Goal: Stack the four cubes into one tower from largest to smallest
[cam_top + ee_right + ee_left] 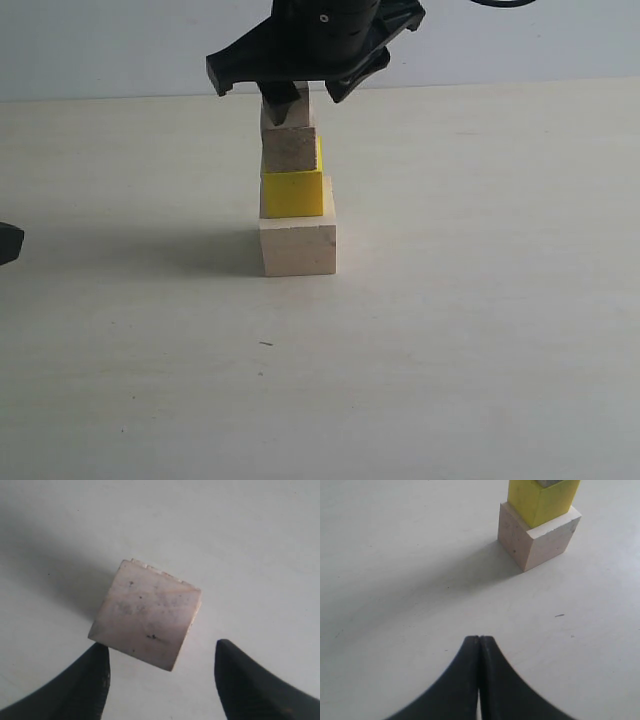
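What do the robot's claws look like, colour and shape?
Both are matte black. The left claw has two smooth curved fingers tapering to narrow tips. The right claw has the same pointed fingers under a broad black body seen in the exterior view.

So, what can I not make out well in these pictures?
- Right wrist view: the smallest cube, between the tips of the open right gripper, hides nearly all of the tower under it.
- Exterior view: the same gripper covers that cube's top, so contact is unclear.
- Left wrist view: the top edge cuts off the tower above the yellow cube.
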